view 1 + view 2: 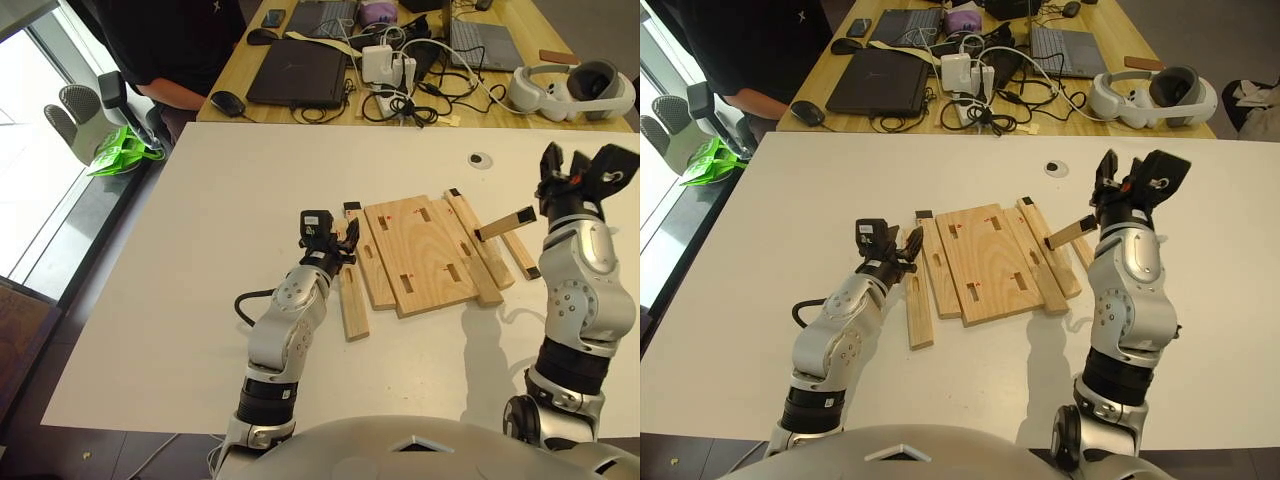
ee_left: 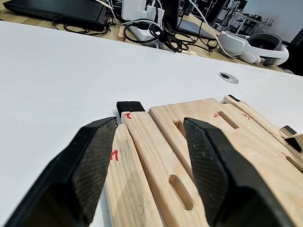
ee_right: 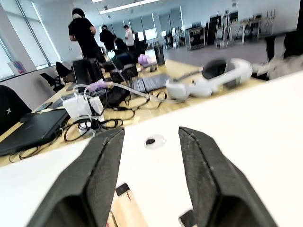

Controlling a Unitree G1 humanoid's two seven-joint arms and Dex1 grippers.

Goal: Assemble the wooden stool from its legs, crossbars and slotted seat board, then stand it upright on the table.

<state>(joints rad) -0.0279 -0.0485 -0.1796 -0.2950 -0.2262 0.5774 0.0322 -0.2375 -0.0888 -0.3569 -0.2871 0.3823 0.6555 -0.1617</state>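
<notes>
Stool leg (image 2: 150, 158) lies under my left gripper (image 1: 340, 237), fingers wide astride it, long axis running away toward the laptops, flush beside the slotted seat board (image 1: 430, 252). My right gripper (image 1: 578, 165), wide and empty, hangs farther off.

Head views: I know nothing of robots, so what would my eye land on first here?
A slotted seat board lies flat on the white table, wooden sticks along both sides. The left claw is open, low over the sticks at the board's left edge. The right claw is raised and open at the right, near a tilted stick propped up on the rest.
</notes>
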